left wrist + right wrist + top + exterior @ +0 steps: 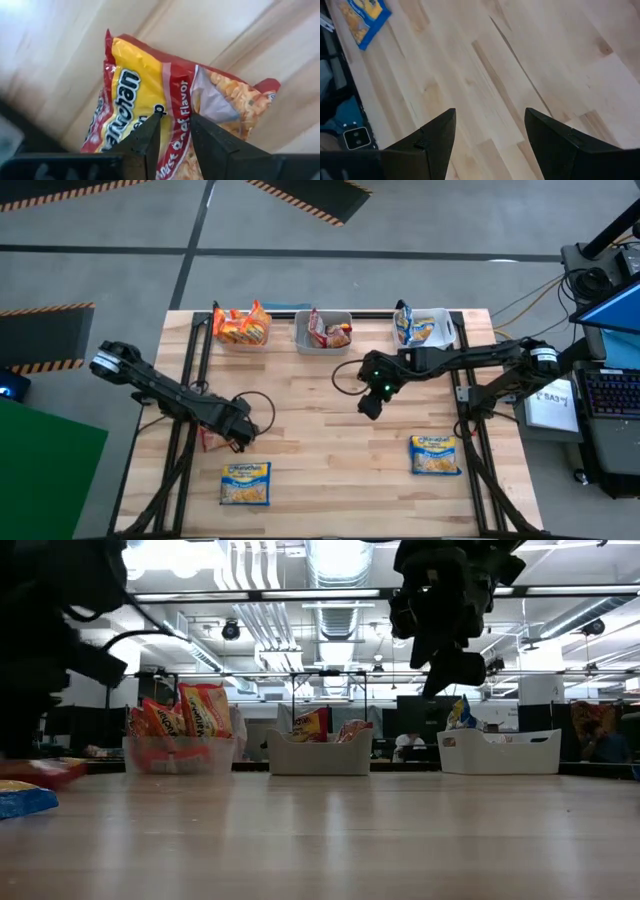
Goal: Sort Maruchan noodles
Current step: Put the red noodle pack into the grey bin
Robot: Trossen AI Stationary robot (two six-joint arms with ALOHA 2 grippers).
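Note:
A red and yellow Maruchan noodle packet (130, 90) lies flat on the wooden table (320, 470) near its left edge, also visible as the red packet (207, 442) in the high view. My left gripper (175, 122) points straight down onto it, its fingers drawn close together over the packet's middle. My right gripper (368, 408) hangs open above the table's middle with nothing between its fingers (440, 135). Two blue packets (245, 483) (435, 454) lie flat near the front edge. My left gripper comes from above, pointing down, with its two fingertips (152, 127) on the packet's upper face. A narrow strip across the packet's middle (176, 107) lies between them. The packet rests flat on the table. Whether the wrapper is pinched up between the fingers does not show.
Three bins stand along the far edge: one with orange packets (243, 328), one with red packets (323, 330), one with blue packets (420, 328). Bare wood lies between the bins and the front packets. A desk with a laptop (610, 370) stands beyond the right edge.

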